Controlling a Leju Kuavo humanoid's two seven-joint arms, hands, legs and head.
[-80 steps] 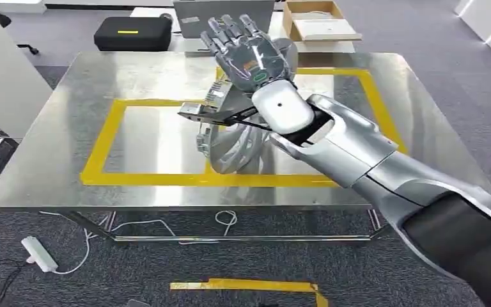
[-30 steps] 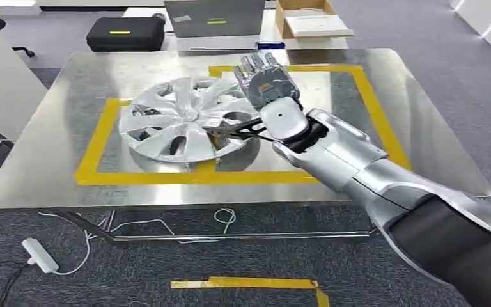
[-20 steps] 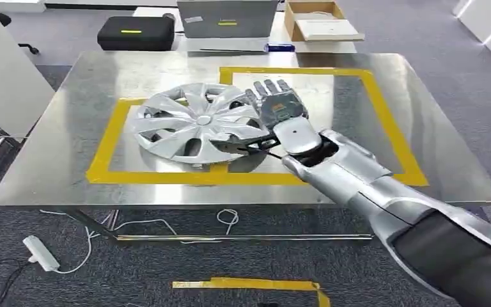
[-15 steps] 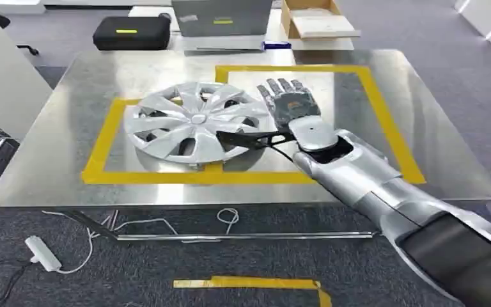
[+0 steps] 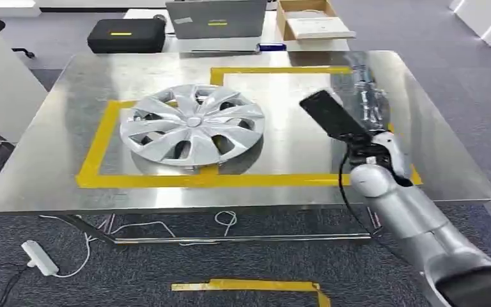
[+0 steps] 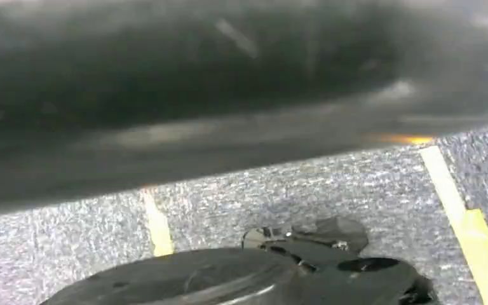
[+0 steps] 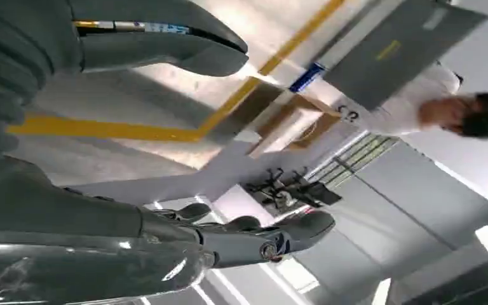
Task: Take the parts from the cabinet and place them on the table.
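The table (image 5: 51, 160), a steel top marked with yellow tape (image 5: 96, 153) in two joined rectangles, now carries the hubcap (image 5: 192, 125) flat and face up, mostly inside the nearer rectangle with its near rim touching or just overlapping the front strip of tape. A few seconds ago the same hubcap stood on edge in the right hand; a second ago it had tipped flat with the fingers at its right rim; now nothing touches it. The right arm (image 5: 415, 217) has swung away to the table's right side, and the right hand (image 5: 367, 102) appears blurred there, well apart from the hubcap, with the black wrist camera (image 5: 332, 115) raised in front of it. In the right wrist view the right hand's fingers (image 7: 260, 238) and thumb (image 7: 165, 44) lie apart with nothing between them, so the hand is wide and empty. The left hand cannot be judged; the left wrist view looks down at carpet with tape strips. Behind the table lie a black case (image 5: 126, 35), a laptop (image 5: 217, 18) and a cardboard box (image 5: 307, 18). The release seems complete, so this part counts as delivered; the likely next step is a return to the cabinet for another part.
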